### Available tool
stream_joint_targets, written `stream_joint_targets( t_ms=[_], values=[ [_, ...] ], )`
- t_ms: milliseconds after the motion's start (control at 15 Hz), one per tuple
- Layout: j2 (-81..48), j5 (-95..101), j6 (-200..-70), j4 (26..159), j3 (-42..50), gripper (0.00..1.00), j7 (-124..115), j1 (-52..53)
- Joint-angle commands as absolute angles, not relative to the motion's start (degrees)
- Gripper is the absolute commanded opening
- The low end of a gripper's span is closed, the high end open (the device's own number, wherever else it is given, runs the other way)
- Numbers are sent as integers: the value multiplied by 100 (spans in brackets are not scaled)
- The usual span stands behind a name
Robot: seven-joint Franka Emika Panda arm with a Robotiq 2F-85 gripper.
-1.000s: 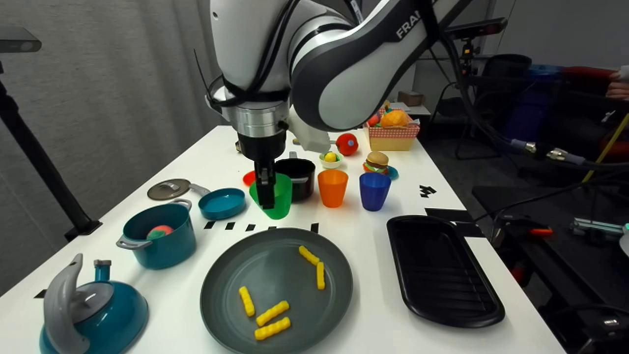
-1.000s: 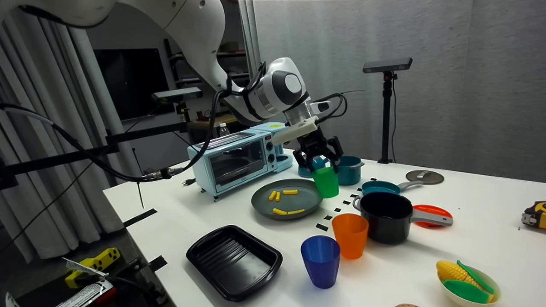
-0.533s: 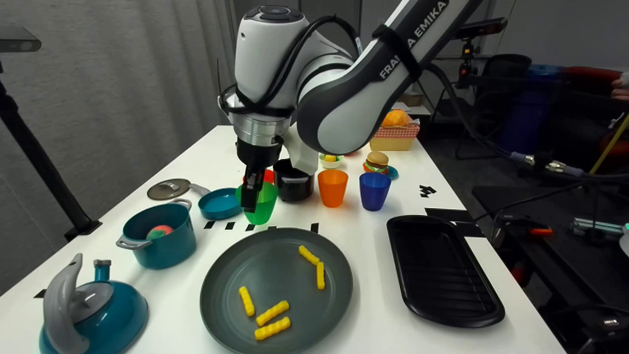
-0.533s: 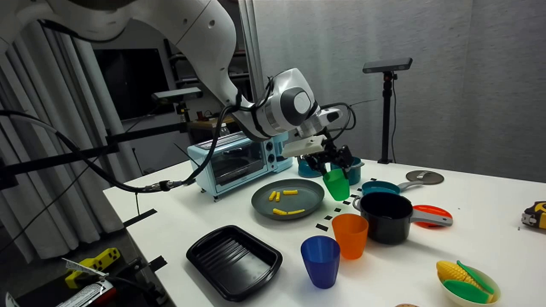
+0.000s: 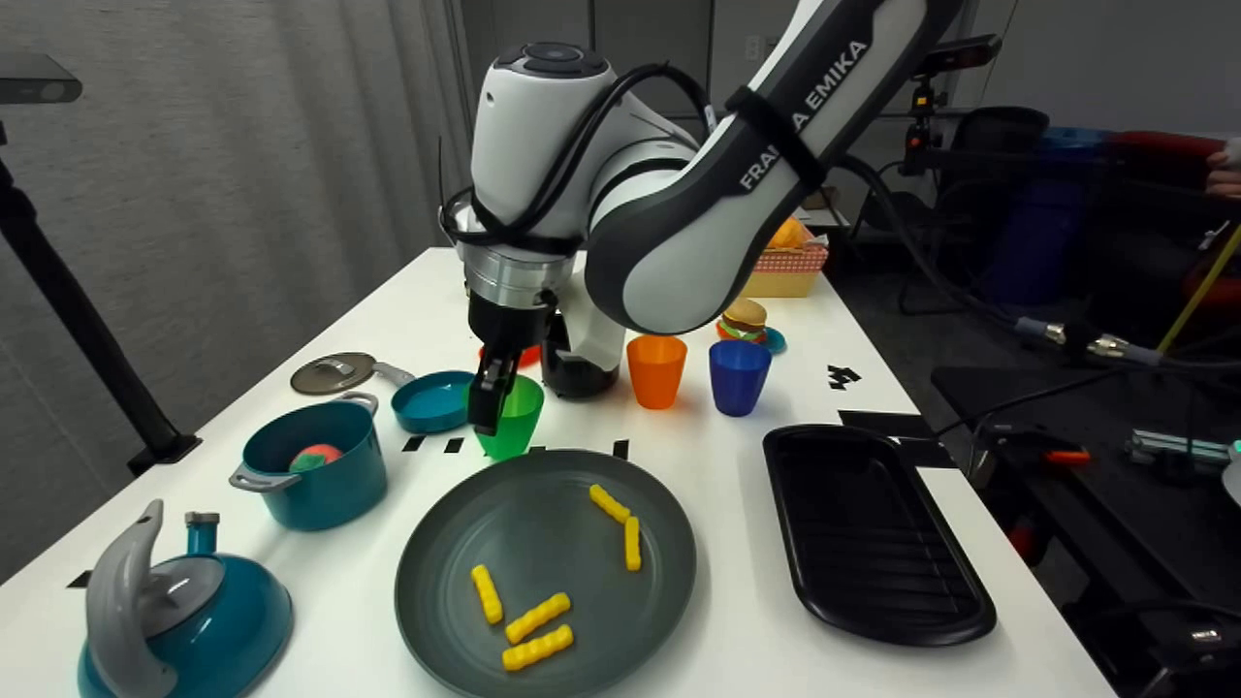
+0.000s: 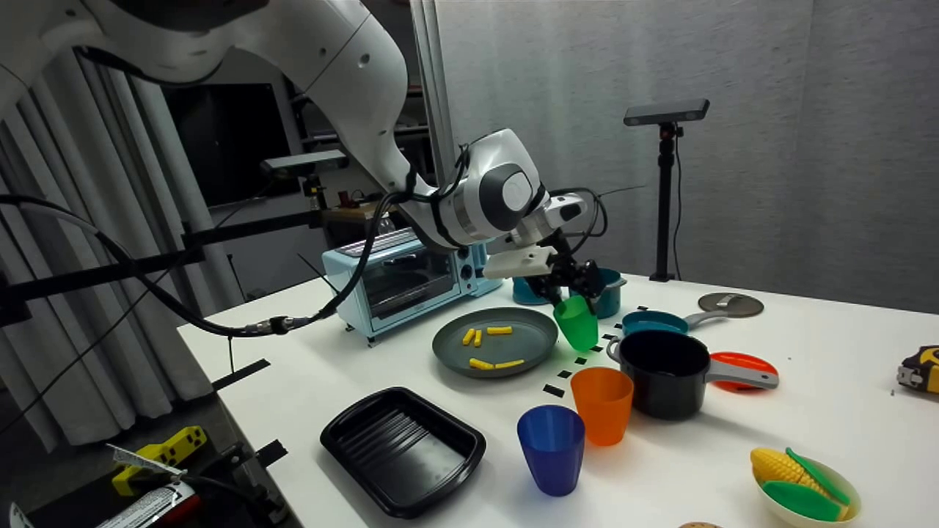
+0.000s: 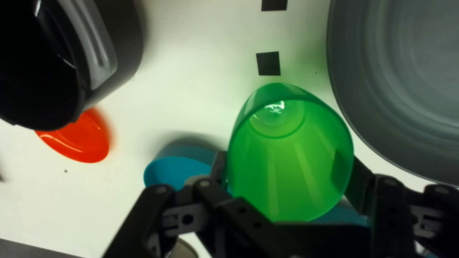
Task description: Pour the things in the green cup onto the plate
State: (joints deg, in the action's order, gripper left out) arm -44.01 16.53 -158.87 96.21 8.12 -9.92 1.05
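1. Five short yellow plastic-looking sticks lie on round matte dark-grey plate; pour looks done.
2. Tool, cup-wide, clamps tapered green plastic cup, tilted, empty, just beside plate.
3. Straighten cup, lower onto flat white worktop (base contact unclear), then release.

From afar I'm clasping a bright green translucent plastic cup with the black end effector, its fingers pressing on opposite sides. I'm looking into the cup's mouth, where a glint is shining on the round base. A large round dark grey plate is filling the upper right, a thin strip of white bench showing between it and the cup. Two black squares are lying in a row beyond the cup. At left, a black pot with a grey handle is overlapping a glossy red disc, and a shallow round blue pan is sitting partly behind a finger.
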Motion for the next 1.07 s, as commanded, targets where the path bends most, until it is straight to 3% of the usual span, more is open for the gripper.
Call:
stream_joint_targets(
  t_ms=[0,467,533,667,1000],
  values=[
    [-4445,1446,-16067,9603,1003,51,-1070,297],
    [-4478,1432,-15999,9570,1094,51,-1169,385],
    [-4480,1440,-15988,9571,1107,91,-1175,395],
    [-4483,1442,-15974,9571,1113,100,-1170,398],
    [-4484,1436,-15958,9565,1112,100,-1167,396]
  ],
)
